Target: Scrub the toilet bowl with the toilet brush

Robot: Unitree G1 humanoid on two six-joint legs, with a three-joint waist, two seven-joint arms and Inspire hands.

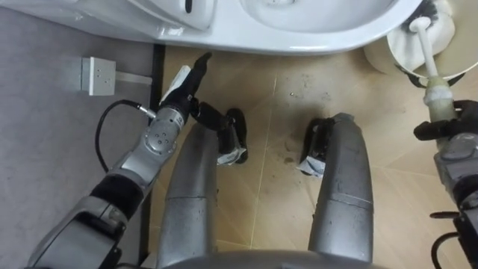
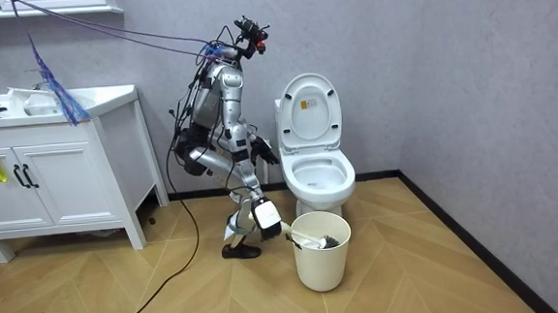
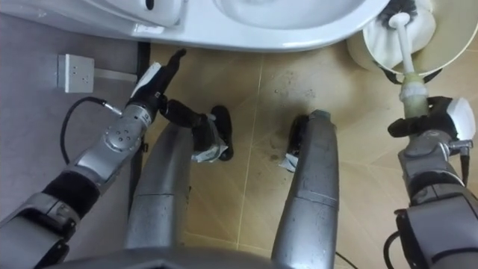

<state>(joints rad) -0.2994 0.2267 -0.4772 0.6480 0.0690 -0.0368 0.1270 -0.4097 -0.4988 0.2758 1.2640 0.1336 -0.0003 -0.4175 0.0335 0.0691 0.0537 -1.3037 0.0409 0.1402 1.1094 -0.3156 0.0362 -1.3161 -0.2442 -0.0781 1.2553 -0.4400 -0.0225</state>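
Note:
The white toilet (image 1: 336,37) runs along the top of the eye views, and its lid stands up in the room view (image 2: 312,111). My right hand (image 3: 433,131) is at the right edge, shut on the pale handle of the toilet brush (image 3: 409,71). The brush's head (image 3: 407,16) is down inside a white bin (image 3: 371,46) next to the bowl. My left hand (image 1: 181,81) is open, its straight fingers pointing up at the toilet's base without touching it. I stand at the toilet's side, with the bin (image 2: 321,261) in front of me.
A grey wall with a white socket box (image 1: 97,75) lies to my left, and a dark skirting strip (image 1: 157,67) runs beside it. A white vanity cabinet (image 2: 57,180) stands on the room view's left. The floor is wooden parquet (image 1: 276,119).

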